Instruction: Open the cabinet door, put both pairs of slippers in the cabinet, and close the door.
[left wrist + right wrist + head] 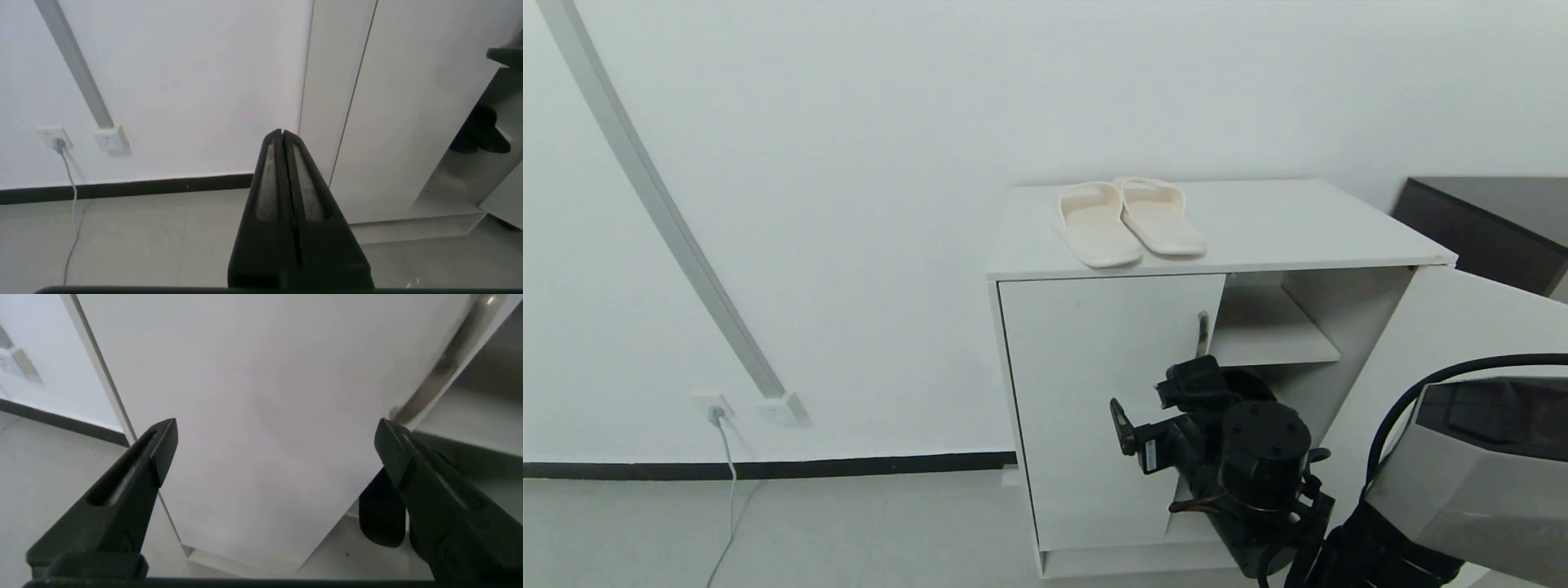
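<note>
A pair of cream slippers (1127,219) lies on top of the white cabinet (1298,224). The cabinet's left door (1094,408) is closed, with its metal handle (1201,333) (441,371) at the inner edge. The right door (1437,343) stands swung open, showing an inner shelf (1266,327). A dark slipper (482,131) (380,510) rests in the lower compartment. My right gripper (275,433) is open and empty, facing the closed left door. The right arm (1241,457) is low in front of the cabinet. My left gripper (282,143) is shut and empty, off to the cabinet's left above the floor.
A wall socket with a cord (712,406) and a slanted grey conduit (662,212) are on the wall to the left. Dark furniture (1486,220) stands to the right of the cabinet. Open floor (809,531) lies left of the cabinet.
</note>
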Controlling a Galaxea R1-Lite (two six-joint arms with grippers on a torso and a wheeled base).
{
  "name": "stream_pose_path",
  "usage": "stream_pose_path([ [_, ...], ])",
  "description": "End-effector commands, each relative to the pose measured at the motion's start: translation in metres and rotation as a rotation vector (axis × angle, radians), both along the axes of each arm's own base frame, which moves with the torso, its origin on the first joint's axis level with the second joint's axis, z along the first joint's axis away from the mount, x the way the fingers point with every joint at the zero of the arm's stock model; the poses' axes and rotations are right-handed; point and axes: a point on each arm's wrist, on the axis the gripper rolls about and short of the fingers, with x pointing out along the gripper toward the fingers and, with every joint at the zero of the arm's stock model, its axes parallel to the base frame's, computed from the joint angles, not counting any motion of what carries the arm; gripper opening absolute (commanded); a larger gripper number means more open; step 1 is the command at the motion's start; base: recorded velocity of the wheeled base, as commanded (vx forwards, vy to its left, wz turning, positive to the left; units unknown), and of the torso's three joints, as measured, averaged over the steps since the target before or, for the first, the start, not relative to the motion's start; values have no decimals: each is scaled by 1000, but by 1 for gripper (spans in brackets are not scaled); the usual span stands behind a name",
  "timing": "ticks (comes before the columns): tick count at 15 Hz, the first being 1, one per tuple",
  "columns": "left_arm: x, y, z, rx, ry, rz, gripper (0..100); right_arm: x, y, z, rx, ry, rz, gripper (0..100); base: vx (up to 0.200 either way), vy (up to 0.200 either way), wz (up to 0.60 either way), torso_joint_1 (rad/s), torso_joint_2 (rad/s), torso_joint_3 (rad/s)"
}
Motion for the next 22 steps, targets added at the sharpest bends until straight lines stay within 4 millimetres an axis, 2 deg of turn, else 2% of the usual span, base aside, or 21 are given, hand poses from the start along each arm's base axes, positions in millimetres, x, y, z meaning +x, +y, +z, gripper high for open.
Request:
stream_pose_path([
  [1,0,0,0,0,1,1,0,0,0,0,0,0,1,100,0,0,0,193,-510,-310],
  [13,0,0,0,0,1,1,0,-1,1,3,27,-25,16,100,0,0,0,233,-554,-319],
  [19,0,0,0,0,1,1,0,-2,0,-7,-23,-49,81,100,0,0,0,206,-449,-242],
  [22,0,0,0,9,1,-2,0,4,1,6,-4,-62,63,100,0,0,0,168,-362,-191],
])
